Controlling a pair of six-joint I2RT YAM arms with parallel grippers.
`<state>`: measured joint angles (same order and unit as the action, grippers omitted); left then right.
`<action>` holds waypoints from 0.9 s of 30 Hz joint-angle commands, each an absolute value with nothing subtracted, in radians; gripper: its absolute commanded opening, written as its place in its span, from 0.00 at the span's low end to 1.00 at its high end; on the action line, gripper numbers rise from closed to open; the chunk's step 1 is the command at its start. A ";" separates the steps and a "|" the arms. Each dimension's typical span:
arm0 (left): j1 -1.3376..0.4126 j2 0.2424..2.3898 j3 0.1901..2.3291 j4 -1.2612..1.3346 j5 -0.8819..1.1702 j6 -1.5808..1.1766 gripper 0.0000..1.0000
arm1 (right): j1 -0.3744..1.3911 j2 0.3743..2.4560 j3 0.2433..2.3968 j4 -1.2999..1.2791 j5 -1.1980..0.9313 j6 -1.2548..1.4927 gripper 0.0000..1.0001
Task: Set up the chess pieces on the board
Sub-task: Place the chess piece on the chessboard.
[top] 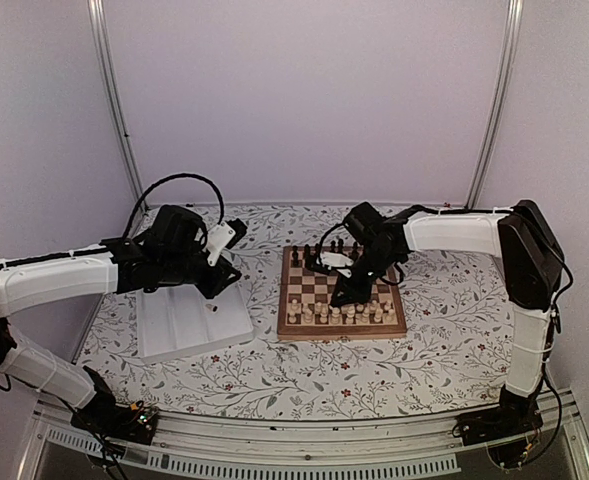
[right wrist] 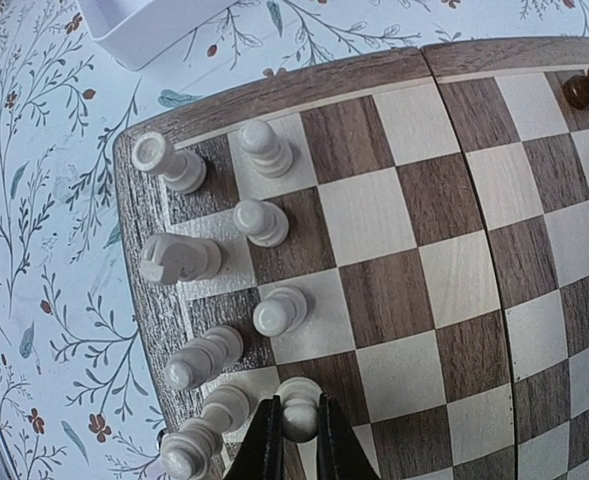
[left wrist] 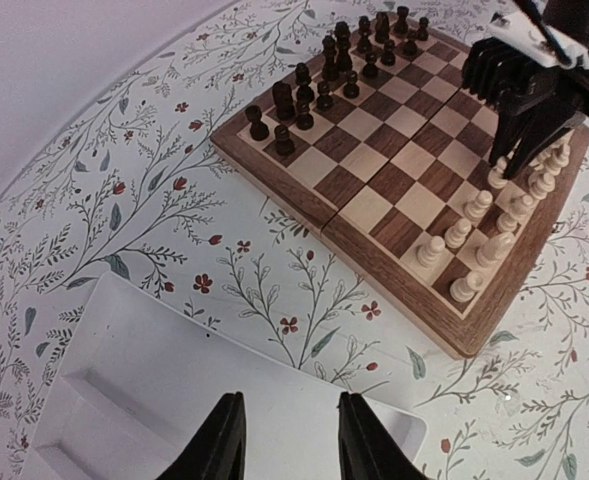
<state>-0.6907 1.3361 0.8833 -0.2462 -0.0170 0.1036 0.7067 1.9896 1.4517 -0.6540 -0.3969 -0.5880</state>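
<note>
Here, seen from its own wrist, the right gripper is closed tight on a pale pawn, standing among the other pale chess pieces in the two near rows of the board; a clean release probably means opening only slightly and lifting straight up, sparing the neighbours just beside it. The left gripper hangs half open and empty over the white tray.

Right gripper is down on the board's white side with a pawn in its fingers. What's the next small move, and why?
Probably open the right gripper and lift straight up. Its fingers are shut on a pale pawn that appears upright on its square in line with the other front-row pawns on the board, so releasing without sideways drift avoids toppling close neighbours.
</note>
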 commanded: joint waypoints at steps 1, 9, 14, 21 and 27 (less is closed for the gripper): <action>-0.676 1.353 0.871 -0.231 -0.027 0.098 0.35 | 0.713 2.007 1.441 -0.673 -0.382 -0.596 0.08; -0.676 1.356 0.870 -0.234 -0.025 0.095 0.35 | 0.713 2.011 1.440 -0.673 -0.373 -0.589 0.09; -0.676 1.358 0.871 -0.235 -0.023 0.095 0.35 | 0.713 2.011 1.442 -0.673 -0.370 -0.588 0.12; -0.676 1.360 0.873 -0.238 -0.025 0.093 0.35 | 0.713 2.010 1.445 -0.678 -0.383 -0.588 0.14; -0.676 1.364 0.876 -0.244 -0.025 0.092 0.35 | 0.713 2.015 1.451 -0.688 -0.401 -0.588 0.16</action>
<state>-0.6907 1.3495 0.8833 -0.2478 -0.0170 0.1005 0.7067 1.9991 1.4517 -0.6727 -0.3767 -0.5880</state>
